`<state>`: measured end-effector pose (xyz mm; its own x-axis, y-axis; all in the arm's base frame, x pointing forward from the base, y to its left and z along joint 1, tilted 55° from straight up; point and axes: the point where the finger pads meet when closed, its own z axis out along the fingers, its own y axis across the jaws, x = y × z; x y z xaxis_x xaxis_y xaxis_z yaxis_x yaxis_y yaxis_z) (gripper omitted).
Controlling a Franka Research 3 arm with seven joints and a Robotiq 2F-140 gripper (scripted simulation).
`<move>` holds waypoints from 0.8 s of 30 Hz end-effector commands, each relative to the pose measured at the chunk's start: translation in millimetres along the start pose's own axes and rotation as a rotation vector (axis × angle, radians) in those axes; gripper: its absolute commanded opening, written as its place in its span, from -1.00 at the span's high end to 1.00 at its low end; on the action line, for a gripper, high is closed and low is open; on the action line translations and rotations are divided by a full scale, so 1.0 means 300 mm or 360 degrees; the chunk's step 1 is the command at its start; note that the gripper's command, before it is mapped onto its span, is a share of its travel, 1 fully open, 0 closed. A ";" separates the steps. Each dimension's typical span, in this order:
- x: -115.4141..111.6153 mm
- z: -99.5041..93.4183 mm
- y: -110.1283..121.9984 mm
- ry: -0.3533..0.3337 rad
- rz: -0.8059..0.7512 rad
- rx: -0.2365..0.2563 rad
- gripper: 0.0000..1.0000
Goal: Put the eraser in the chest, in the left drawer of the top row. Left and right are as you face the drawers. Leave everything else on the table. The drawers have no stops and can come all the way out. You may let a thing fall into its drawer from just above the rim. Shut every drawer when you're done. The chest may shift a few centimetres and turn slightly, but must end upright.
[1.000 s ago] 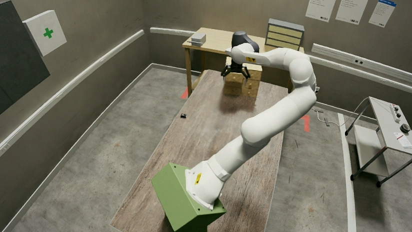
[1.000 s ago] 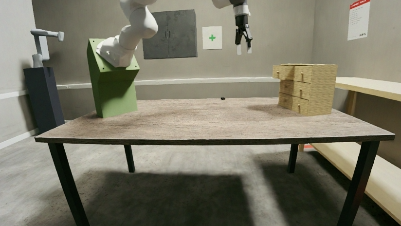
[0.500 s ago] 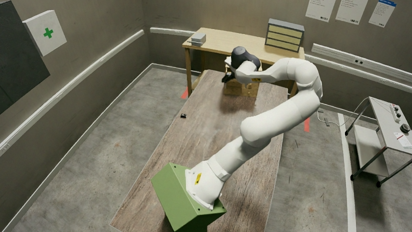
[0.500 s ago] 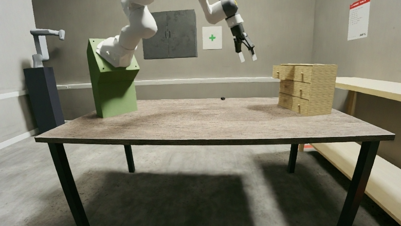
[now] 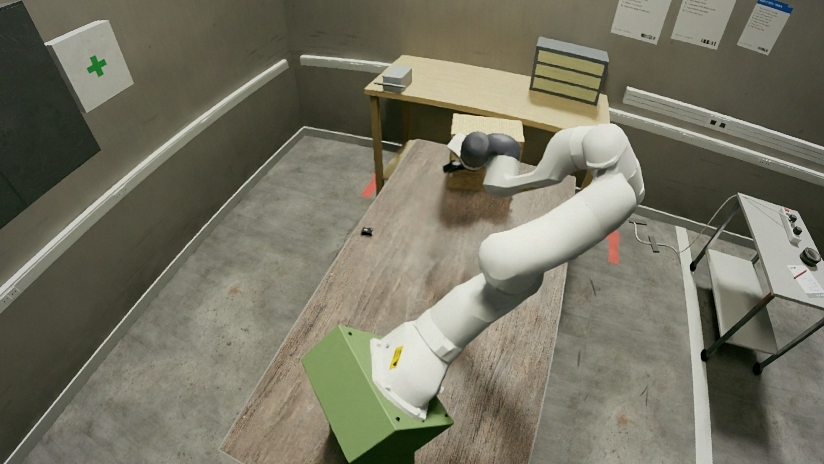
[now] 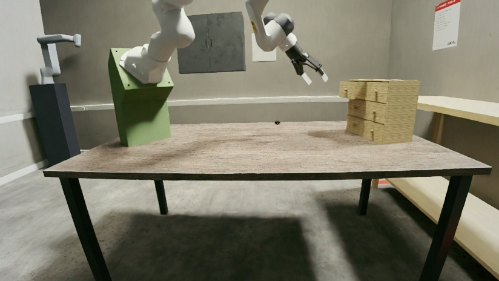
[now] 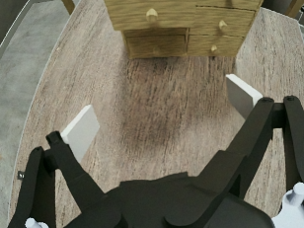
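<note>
I have the gripper (image 5: 453, 155) (image 6: 317, 80) (image 7: 159, 102) spread wide, its jaws released with nothing between them, tilted in the air in front of the wooden chest (image 5: 487, 122) (image 6: 401, 111) (image 7: 187, 40). The chest stands upright on the table (image 5: 357, 322) (image 6: 244, 153) (image 7: 148, 98). I see its top-row left drawer (image 6: 353, 89) (image 7: 133, 18) pulled out; the top-row right drawer (image 6: 376, 91) sits shut. On my screens, 1 small dark object (image 5: 366, 231) (image 6: 277, 122) (image 7: 21, 175) lies near the table's edge, well apart from the chest. I cannot tell whether that's the eraser or where the eraser is.

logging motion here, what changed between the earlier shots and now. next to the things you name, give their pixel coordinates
The gripper (image 5: 451, 167) (image 6: 315, 80) (image 7: 159, 102) swung from pointing straight down to a slant, its fingertips now angled toward the chest (image 5: 465, 183) (image 6: 401, 111) (image 7: 212, 30). Nothing was taken hold of or let go; it is open. The chest, its top-left drawer (image 6: 345, 89) (image 7: 152, 15) standing out, and the small black object (image 5: 367, 231) (image 6: 277, 122) stayed put.
</note>
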<state>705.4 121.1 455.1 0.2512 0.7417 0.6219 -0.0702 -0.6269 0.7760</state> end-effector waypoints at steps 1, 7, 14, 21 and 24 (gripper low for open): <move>0.041 0.034 -0.019 0.0307 0.0291 -0.0025 -1.00; 0.042 0.064 -0.018 0.0409 0.0291 -0.0035 -1.00; 0.044 0.094 -0.018 0.0513 0.0290 -0.0045 -1.00; 0.045 0.099 -0.018 0.0532 0.0290 -0.0045 -1.00; 0.045 0.099 -0.018 0.0532 0.0290 -0.0045 0.80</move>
<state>737.0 126.1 451.6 -0.0466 0.7357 0.6757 -0.1093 -0.6761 0.7287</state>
